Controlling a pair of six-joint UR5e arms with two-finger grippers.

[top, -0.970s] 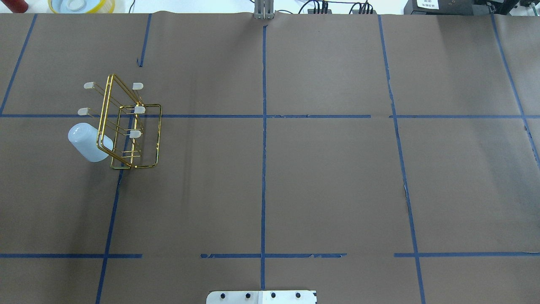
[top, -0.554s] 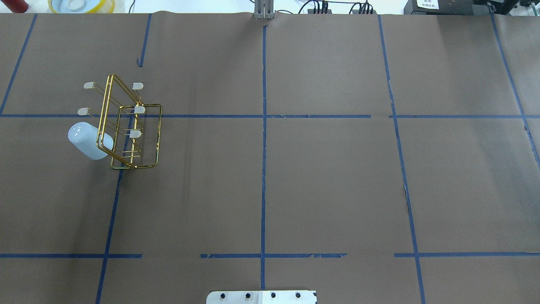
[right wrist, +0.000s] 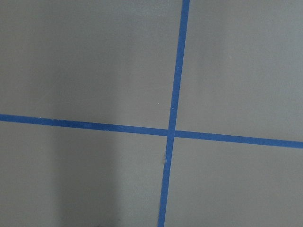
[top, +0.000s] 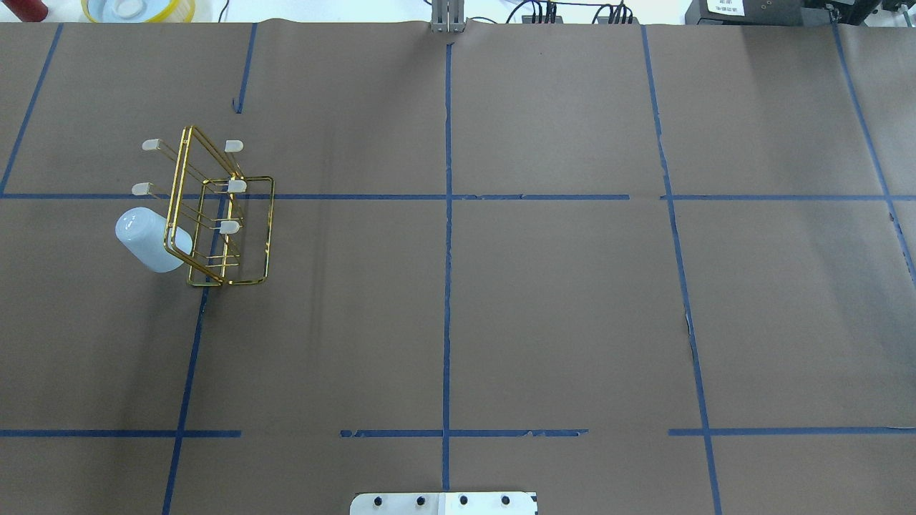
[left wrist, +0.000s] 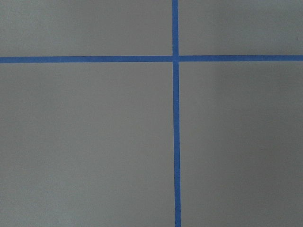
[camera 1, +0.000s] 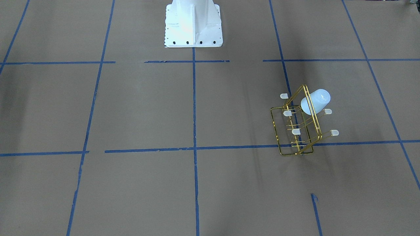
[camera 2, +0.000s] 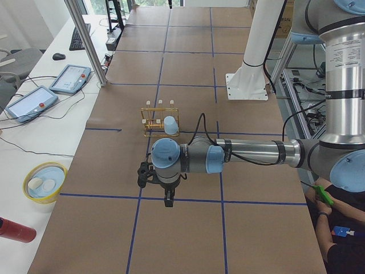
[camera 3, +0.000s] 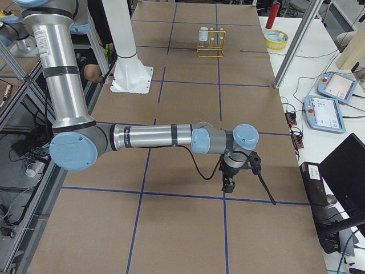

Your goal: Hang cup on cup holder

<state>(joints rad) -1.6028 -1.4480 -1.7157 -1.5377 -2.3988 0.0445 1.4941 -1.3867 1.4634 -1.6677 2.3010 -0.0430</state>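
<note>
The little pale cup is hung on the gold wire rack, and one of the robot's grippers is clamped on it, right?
Not quite. The cup does hang on the gold wire rack, but no gripper is clamped on it: the overhead view shows the two with no arm near, and the left side view shows the left gripper apart from them.

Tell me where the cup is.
In the overhead view the cup sits at the left, the robot's left side, hung over a prong of the cup holder.

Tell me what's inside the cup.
The cup sits mouth-first on the rack. Five capped prongs show; the sixth presumably runs inside, hidden by the cup's wall.
</note>
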